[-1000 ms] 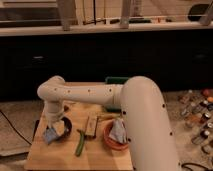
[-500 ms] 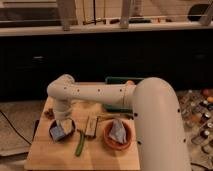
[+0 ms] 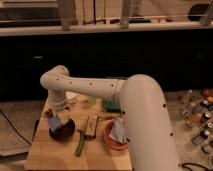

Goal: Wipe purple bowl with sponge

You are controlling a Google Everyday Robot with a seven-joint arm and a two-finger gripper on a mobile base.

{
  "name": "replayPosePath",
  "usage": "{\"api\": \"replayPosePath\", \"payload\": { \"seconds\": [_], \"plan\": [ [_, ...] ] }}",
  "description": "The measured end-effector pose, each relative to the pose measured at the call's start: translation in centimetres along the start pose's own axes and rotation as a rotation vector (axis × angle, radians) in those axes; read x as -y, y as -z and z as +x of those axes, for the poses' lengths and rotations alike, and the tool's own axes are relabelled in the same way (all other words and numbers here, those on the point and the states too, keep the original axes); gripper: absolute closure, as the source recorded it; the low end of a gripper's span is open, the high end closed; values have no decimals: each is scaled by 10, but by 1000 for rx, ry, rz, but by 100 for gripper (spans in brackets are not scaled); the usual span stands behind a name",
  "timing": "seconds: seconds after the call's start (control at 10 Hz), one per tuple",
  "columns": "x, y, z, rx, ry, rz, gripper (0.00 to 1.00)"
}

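Observation:
The dark purple bowl sits at the left of the wooden table. My white arm reaches across from the right and bends down over it. My gripper hangs at the bowl's back edge, shut on a blue-grey sponge with a yellowish top. The sponge is at the bowl's back-left rim. Much of the bowl's back rim is hidden by the gripper and sponge.
An orange bowl holding a pale crumpled cloth stands right of centre. A long green item and a brown block lie between the bowls. A teal object lies behind. Bottles stand on the floor at right.
The gripper with the sponge has shifted back, to the bowl's back edge. The other things on the table have not moved.

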Motion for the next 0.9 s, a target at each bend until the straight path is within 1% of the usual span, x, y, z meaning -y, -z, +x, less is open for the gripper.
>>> {"api": "replayPosePath", "payload": {
  "seconds": [0.1, 0.2, 0.3, 0.5, 0.6, 0.7, 0.8, 0.9],
  "plan": [
    [15, -1, -10, 1, 41, -7, 96],
    [22, -2, -17, 4, 71, -13, 96],
    [24, -4, -26, 15, 105, -21, 96],
    [10, -9, -45, 40, 138, -37, 96],
    [-2, -13, -52, 53, 139, -48, 96],
    [-12, -16, -58, 66, 134, -51, 96],
    [-29, -19, -60, 80, 114, -56, 96],
    [-42, -20, -55, 86, 88, -59, 96]
  ]
}}
